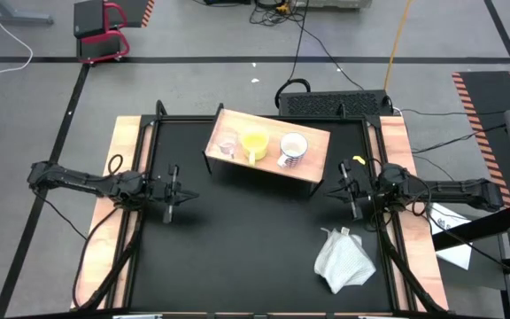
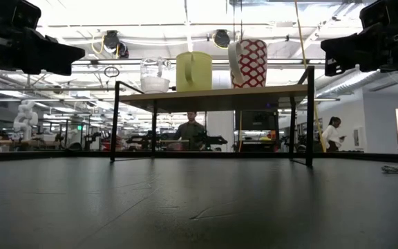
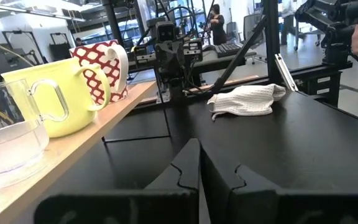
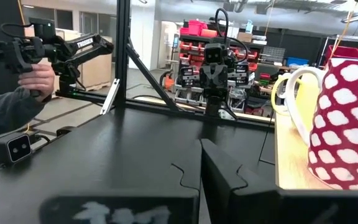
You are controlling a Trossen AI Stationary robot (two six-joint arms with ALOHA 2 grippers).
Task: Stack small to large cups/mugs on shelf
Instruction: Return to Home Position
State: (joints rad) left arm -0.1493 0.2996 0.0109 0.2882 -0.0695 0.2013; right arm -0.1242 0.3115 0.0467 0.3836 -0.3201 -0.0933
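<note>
**All three vessels on shelf; arms at bench sides, stow step done**

**Vessels.** Clear glass cup [image 1: 227,144], yellow mug [image 1: 254,144] and white patterned mug [image 1: 292,149] stand upright in a row on the shelf [image 1: 315,152]. They run smallest to largest from left-arm side to right-arm side. Low view shows slim gaps betw. them, no contact seen. Shelf sits far-centre on the bench [image 1: 237,257], skewed a little to its edges.

**Tools.**
- Left tool [image 1: 173,188] hangs over bench's left part, well apart from shelf. Fingers pressed together, nothing held.
- Right tool [image 1: 351,190] mirrors it on right side, near shelf's right front corner. Fingers likewise together, empty.

**Step judged.** Placing work looks complete. Both arms are already in rest pose. No further move is called for; each arm stays still at its own side, w/ no sweep toward shelf. Tools need no change.

**Edges / room.**
- Glass cup stands close to shelf's left end, so little margin if shelf is knocked.
- Patterned mug has bare board beyond it on the right.
- Right tool's nearness to the shelf corner is the main snag risk.
- White cloth [image 1: 343,259] lies front-right on bench, apart from right arm as seen from above.
- Mid-bench betw. the tools is open, ample room to withdraw.
</note>
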